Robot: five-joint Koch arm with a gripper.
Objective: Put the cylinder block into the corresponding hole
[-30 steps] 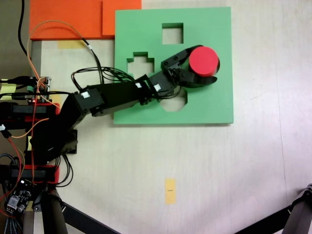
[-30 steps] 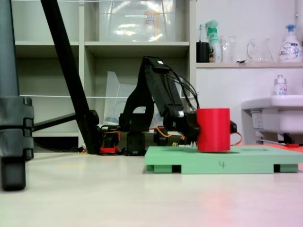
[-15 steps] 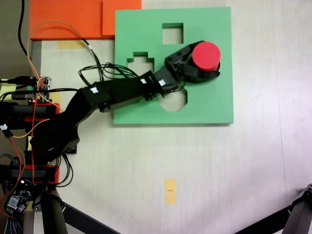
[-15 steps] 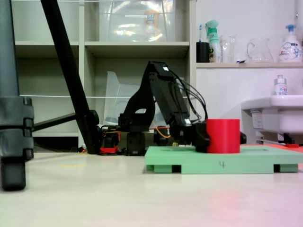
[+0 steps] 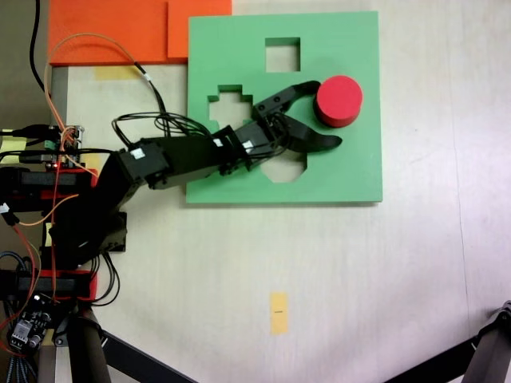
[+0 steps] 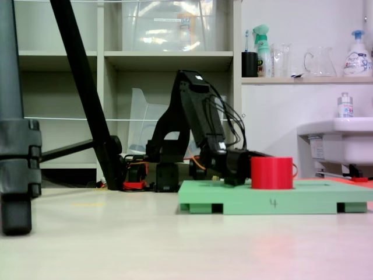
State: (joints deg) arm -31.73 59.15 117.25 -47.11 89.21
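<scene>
The red cylinder block [image 5: 338,100] stands upright in the right part of the green foam board [image 5: 351,171], covering the circular cutout. In a fixed view from the side, the block [image 6: 271,172] sits low, its base sunk below the board's top [image 6: 256,198]. My gripper [image 5: 328,112] is open, its two black fingers spread just left of the block, with one fingertip [image 5: 314,84] near the block's upper edge and the other [image 5: 335,142] below it. Nothing is held. From the side the gripper [image 6: 242,166] hovers just above the board.
The board also has a square cutout [image 5: 283,54], a cross cutout [image 5: 230,104] and an octagonal cutout [image 5: 284,166] partly under the arm. Orange foam sheets [image 5: 112,28] lie at top left. Wires and the arm's base [image 5: 56,175] fill the left. Tripod legs [image 5: 495,343] stand at the bottom.
The gripper let go of the red cylinder, opened a little and drew back to the left. The cylinder dropped lower into the board.
</scene>
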